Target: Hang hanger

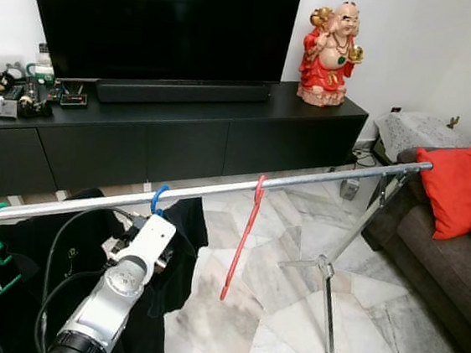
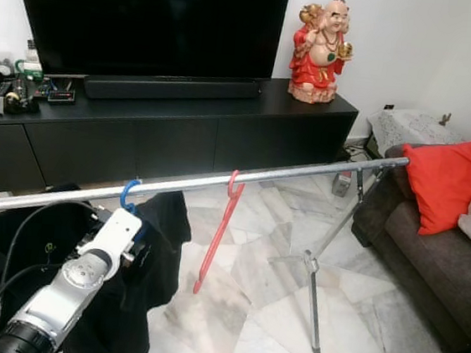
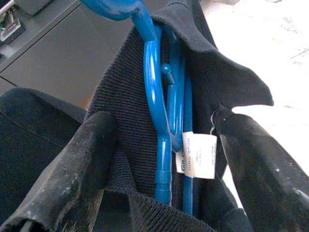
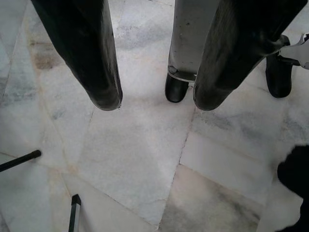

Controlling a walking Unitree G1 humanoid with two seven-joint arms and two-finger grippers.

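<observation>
Hanger, blue, hooked over rail at lower left, black shirt on it. Left gripper spread wide around its neck, gripping nothing. Right gripper parted over floor, empty. Risk judged: snagging shirt on withdrawal, dragging hook off.

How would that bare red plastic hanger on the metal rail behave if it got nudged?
The bare red plastic hanger carries no clothing and looks thin, so it is probably light and would swing easily. Its hook rests loosely over the smooth metal rail, so it may slide along it.
</observation>
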